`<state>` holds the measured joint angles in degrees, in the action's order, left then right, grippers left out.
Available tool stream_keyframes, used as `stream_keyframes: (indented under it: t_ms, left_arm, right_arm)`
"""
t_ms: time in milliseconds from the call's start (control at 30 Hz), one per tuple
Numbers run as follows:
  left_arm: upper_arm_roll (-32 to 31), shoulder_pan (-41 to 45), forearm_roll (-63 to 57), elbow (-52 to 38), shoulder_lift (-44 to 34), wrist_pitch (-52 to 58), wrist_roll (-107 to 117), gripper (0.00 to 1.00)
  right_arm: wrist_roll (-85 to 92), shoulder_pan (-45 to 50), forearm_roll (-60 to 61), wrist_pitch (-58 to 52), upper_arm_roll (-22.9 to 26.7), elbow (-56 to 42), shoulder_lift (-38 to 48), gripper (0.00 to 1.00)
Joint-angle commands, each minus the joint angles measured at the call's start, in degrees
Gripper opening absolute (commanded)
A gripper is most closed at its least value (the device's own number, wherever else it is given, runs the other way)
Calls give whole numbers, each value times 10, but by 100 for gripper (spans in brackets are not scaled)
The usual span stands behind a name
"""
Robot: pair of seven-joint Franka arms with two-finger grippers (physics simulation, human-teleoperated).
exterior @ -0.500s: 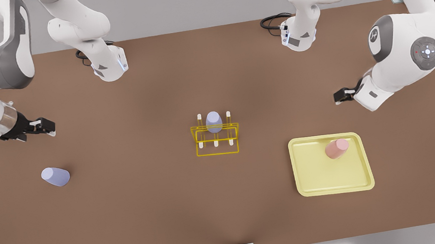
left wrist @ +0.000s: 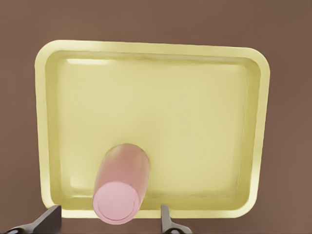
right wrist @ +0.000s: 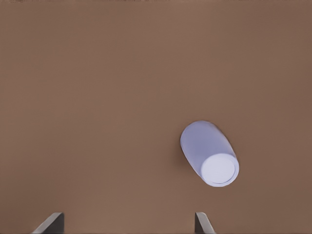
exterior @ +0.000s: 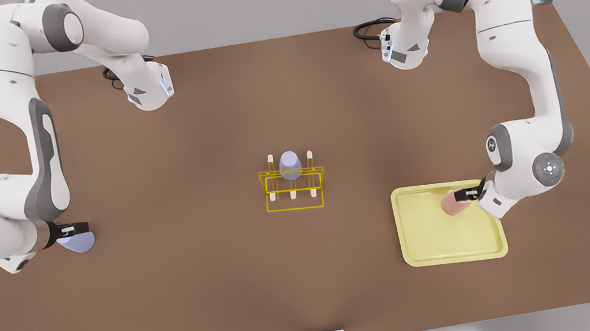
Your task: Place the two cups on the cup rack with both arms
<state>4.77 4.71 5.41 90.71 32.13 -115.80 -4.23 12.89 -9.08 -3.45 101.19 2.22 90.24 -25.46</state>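
A pale pink cup [exterior: 453, 204] [left wrist: 121, 189] stands upside down in the pale-yellow tray [exterior: 442, 243] [left wrist: 161, 97] at the front view's right. My left gripper [exterior: 470, 193] [left wrist: 109, 210] is just over it, open, one finger on either side of the cup's end. A lavender cup [exterior: 81, 243] [right wrist: 209, 153] stands upside down on the table at the front view's left. My right gripper [exterior: 73, 228] [right wrist: 127, 215] hovers open right above it, with the cup off to one side of the fingers. The yellow cup rack [exterior: 293, 189] stands mid-table.
Another lavender cup [exterior: 290, 165] sits upside down on the rack's back middle peg. Both arm bases [exterior: 148, 91] [exterior: 405, 51] stand at the far edge of the brown table [exterior: 310, 277]. Cables lie beside the bases.
Both arms have swung toward the near side and lowered. The left gripper has come onto the pink cup in the tray, and the right gripper has come over the lavender cup.
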Motion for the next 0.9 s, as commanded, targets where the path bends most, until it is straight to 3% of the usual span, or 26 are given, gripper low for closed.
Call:
stream_keyframes:
  t_ms: [0, 267, 833, 867]
  left_arm:
    - [-1, 0, 0, 23, -7, -135, -131, 100]
    - [-1, -1, 0, 126, -7, -217, -131, 100]
    - [-1, -1, 2, 130, 40, -243, -128, 100]
    - [-1, -1, 2, 130, 37, -242, -127, 89]
  right_arm:
    - [91, -11, 6, 110, 0, 0, -17, 100]
    - [145, -59, 13, 173, 0, 27, -42, 100]
    - [202, -89, -2, 290, 2, 146, -21, 100]
    - [202, -89, -2, 290, 2, 146, -23, 100]
